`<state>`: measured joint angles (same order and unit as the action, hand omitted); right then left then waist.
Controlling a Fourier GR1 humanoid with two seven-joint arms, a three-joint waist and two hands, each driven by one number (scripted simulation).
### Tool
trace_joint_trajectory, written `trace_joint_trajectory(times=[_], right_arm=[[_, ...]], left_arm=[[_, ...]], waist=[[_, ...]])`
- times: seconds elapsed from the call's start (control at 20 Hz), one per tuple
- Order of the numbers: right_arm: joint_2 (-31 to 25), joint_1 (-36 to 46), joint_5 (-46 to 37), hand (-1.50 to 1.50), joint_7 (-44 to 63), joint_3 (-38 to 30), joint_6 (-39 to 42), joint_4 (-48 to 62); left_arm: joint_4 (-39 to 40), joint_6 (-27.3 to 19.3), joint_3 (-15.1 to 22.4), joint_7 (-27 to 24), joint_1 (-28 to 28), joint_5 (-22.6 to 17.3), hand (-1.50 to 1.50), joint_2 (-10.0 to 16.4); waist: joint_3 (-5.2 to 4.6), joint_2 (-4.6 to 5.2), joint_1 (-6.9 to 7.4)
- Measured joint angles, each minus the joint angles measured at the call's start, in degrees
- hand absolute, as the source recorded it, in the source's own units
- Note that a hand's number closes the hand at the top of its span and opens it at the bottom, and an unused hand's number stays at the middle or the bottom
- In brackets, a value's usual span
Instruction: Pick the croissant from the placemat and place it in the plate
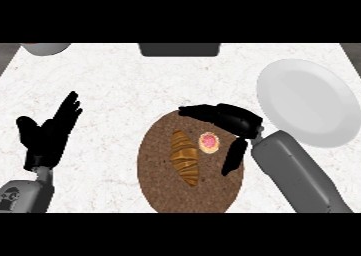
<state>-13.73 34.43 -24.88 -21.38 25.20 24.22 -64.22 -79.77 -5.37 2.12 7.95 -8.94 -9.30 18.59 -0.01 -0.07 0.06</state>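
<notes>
A brown croissant point(185, 158) lies lengthwise on the round brown placemat point(159, 190) in the middle of the counter. My right hand point(235, 121) hovers over the placemat's upper right part, fingers stretched left above the croissant and thumb hanging down at its right; it is open and holds nothing. The white plate point(308, 102) sits to the right of the placemat, behind my right forearm. My left hand point(48, 132) rests open at the left, fingers up, away from the placemat.
A small round pastry with pink filling point(209, 142) lies on the placemat just right of the croissant, under my right hand. A grey bowl point(45, 47) shows at the back left and a dark container point(179, 49) at the back centre.
</notes>
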Motion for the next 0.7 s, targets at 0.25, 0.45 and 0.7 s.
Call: trace_joint_trajectory(times=[0.25, 0.45, 0.7], right_arm=[[0.4, 0.2, -5.6, -1.5, 3.2, 1.4, 0.4, -0.7], [2.4, 1.1, -9.7, -1.5, 5.1, 2.6, 1.5, 0.2], [5.2, 1.3, -12.9, -1.5, 8.0, 2.3, 4.6, 0.1]], left_arm=[[-0.8, -0.3, -0.3, 1.0, -0.6, 1.2, 0.0, -0.9], [0.0, 0.9, -1.1, 0.5, -0.7, 1.6, 0.0, -1.0], [0.8, 1.4, -1.8, -0.1, -0.8, 2.5, 0.0, -2.4]], waist=[[0.0, 0.02, 0.08], [0.01, 0.07, 0.14], [0.01, 0.06, 0.14]])
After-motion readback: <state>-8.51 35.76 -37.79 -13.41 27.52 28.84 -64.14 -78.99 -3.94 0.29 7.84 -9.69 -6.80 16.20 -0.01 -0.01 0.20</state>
